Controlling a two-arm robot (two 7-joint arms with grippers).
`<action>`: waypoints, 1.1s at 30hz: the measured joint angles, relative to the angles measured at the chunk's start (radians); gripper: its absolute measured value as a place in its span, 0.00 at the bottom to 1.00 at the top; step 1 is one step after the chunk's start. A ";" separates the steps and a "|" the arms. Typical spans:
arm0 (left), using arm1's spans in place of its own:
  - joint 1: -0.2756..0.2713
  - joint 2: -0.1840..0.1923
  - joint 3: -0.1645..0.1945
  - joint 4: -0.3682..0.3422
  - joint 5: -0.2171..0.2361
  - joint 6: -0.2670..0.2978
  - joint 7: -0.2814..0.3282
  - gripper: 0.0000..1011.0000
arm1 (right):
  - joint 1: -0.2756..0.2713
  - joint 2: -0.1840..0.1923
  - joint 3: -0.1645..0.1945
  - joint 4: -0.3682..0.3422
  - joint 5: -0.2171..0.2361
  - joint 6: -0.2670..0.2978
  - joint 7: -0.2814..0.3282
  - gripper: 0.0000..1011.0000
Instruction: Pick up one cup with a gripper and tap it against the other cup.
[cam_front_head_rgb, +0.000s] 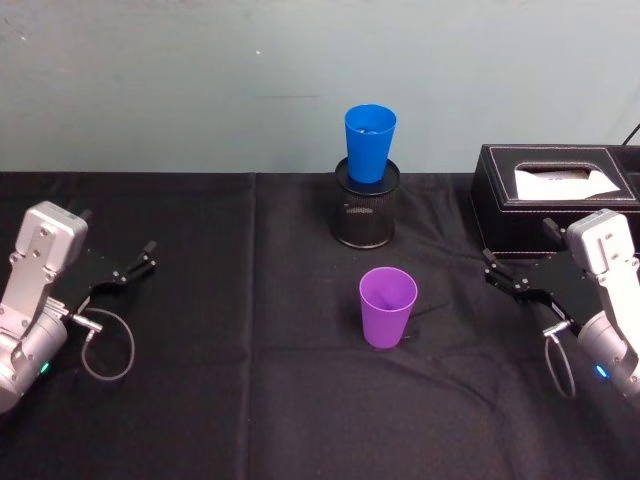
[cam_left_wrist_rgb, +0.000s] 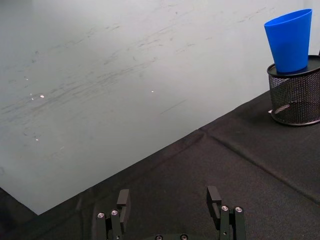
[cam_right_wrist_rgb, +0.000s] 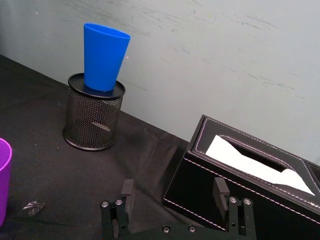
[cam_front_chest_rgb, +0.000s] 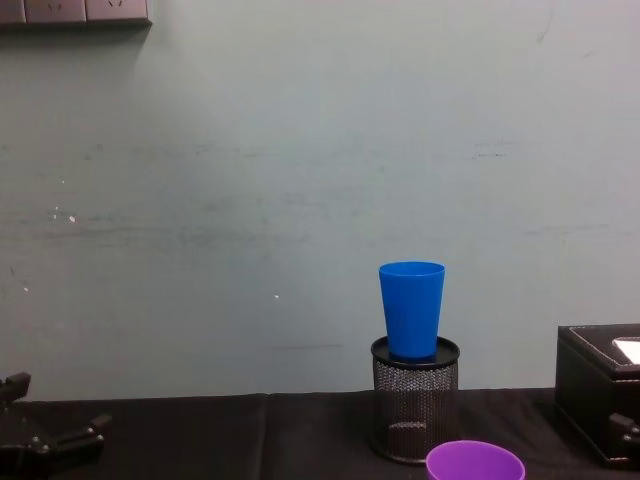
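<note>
While both arms sit low at the near corners of the black-clothed table (cam_front_head_rgb: 250, 380), the left gripper (cam_left_wrist_rgb: 168, 199) and right gripper (cam_right_wrist_rgb: 173, 188) hold their flat black fingers apart, gripping nothing. Farther out between them, the plain purple plastic tumbler (cam_front_head_rgb: 388, 305) stands upright, alone. Beyond it, the bright blue plastic tumbler (cam_front_head_rgb: 369, 140) sits upright on the black wire-mesh pen holder (cam_front_head_rgb: 366, 215), with a black stitched tissue box (cam_front_head_rgb: 545, 195) off to its right.
</note>
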 joint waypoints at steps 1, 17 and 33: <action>0.000 0.000 0.000 0.000 0.000 0.000 0.000 0.99 | 0.000 0.000 0.000 0.000 0.000 0.000 0.000 0.99; 0.000 0.000 0.000 0.000 0.000 0.000 0.000 0.99 | 0.000 0.000 0.000 0.000 0.000 0.000 0.000 0.99; 0.000 0.000 0.000 0.000 0.000 0.000 0.000 0.99 | 0.000 0.000 0.000 0.000 0.000 0.000 0.000 0.99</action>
